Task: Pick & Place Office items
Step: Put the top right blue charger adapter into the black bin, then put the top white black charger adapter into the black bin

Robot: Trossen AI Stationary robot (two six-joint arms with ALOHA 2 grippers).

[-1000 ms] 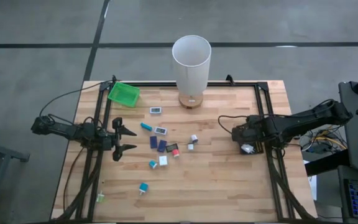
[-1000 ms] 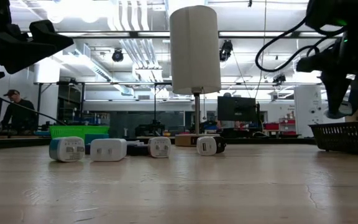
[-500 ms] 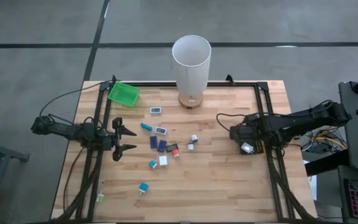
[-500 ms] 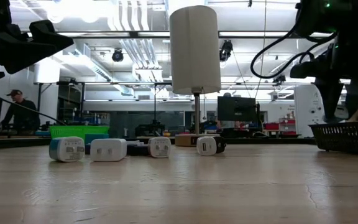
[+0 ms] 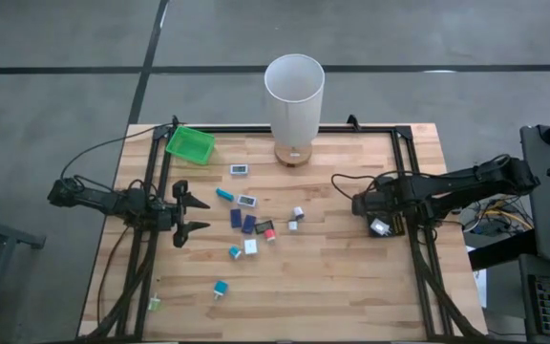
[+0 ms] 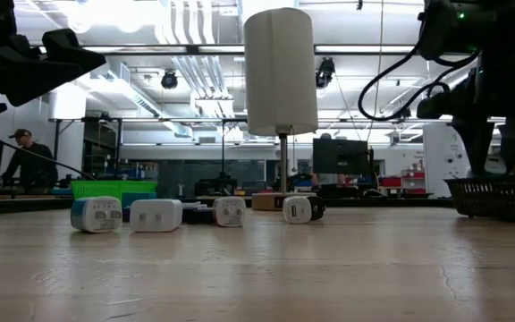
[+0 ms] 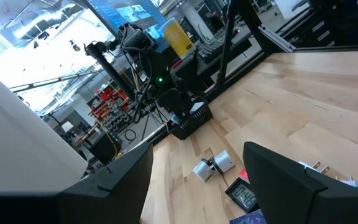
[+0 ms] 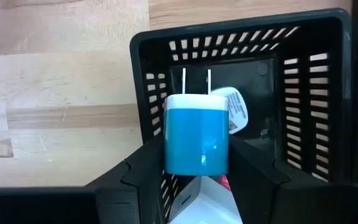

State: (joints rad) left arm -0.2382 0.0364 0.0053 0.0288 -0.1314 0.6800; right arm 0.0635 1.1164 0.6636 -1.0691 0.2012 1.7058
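My right gripper hangs over the black basket at the table's right side, shut on a blue charger plug with a white face and two prongs. A white piece lies in the basket. In the high view the right gripper points down. Several small office items, dark blue, teal and white, lie flat on the wood at mid table. My left gripper waits open at the left edge, level, facing them. My right gripper pinches the blue body of the charger plug by its two opposite sides between its two fingers. The fingers come from above, pointing down. The plug is lifted clear above the basket's opening, its prongs pointing sideways across it.
A tall white cylinder stands on a wooden foot at the far middle. A green tray sits at the far left corner. Bare wood lies between the items and the basket. A person is far behind the table.
My right arm has shifted a little toward the table's left, over the black basket, and its wrist has turned slightly, with the blue plug still between the fingers. The left arm and the items on the table have kept still.
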